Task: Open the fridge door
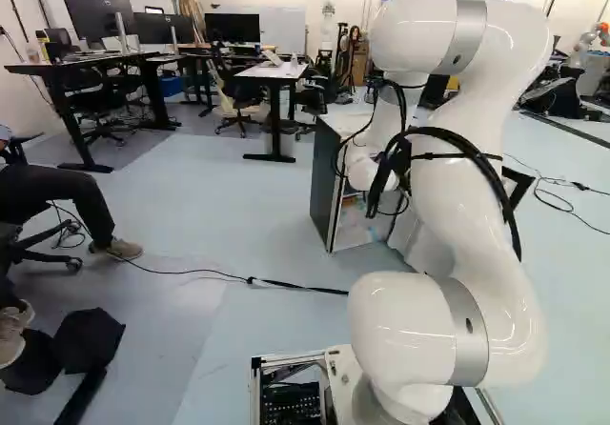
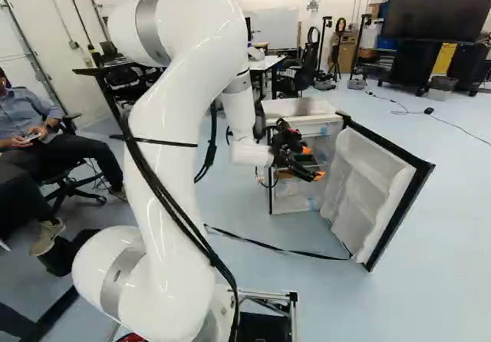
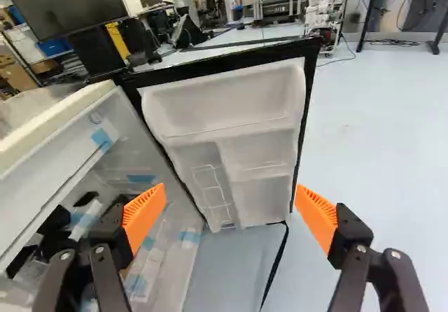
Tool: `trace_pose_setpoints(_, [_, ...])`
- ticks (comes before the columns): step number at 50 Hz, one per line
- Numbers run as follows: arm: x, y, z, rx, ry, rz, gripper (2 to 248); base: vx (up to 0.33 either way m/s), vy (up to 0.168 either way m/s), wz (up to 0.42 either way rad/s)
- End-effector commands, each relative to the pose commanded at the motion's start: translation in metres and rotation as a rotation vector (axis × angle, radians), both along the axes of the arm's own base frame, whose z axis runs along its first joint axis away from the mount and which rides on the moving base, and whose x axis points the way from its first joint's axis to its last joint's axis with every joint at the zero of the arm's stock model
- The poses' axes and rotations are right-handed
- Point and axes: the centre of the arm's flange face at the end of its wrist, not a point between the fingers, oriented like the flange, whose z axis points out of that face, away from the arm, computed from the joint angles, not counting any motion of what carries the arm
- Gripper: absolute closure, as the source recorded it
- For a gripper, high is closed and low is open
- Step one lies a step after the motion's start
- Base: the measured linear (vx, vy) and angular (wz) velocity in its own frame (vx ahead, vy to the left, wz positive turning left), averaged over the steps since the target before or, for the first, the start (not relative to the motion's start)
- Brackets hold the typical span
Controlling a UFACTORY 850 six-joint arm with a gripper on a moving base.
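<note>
The small fridge has its door swung wide, the white inner side with moulded shelves showing. In the right base view the door (image 2: pixel 376 185) stands out to the right of the fridge body (image 2: pixel 303 112). My gripper (image 2: pixel 314 175) is in front of the fridge's interior there, left of the door. The wrist view shows the door (image 3: pixel 231 130) ahead of the gripper (image 3: pixel 231 210), whose orange-padded fingers stand wide apart with nothing between them. The fridge interior (image 3: pixel 119 179) lies beside one finger. Its dark side wall (image 1: pixel 326 182) shows in the left base view.
A black strap (image 2: pixel 276 246) lies on the floor from the door's foot toward the base. Desks (image 1: pixel 272 74) and chairs are farther back. A person sits left of the arm. Another robot (image 3: pixel 323 8) stands beyond the door.
</note>
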Motion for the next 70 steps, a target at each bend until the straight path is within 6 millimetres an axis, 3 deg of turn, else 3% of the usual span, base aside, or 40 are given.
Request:
trace_pose_setpoints(32, [-0.033,0.048,0.048,-0.015,-0.001,0.318,3,0.000,0.000,0.000])
trace_pose_setpoints(49, [-0.065,0.083,0.072,-0.037,0.008,0.543,3,0.000,0.000,0.000])
trace_pose_setpoints(70, [-0.109,0.119,0.088,-0.073,0.027,0.791,3,0.000,0.000,0.000])
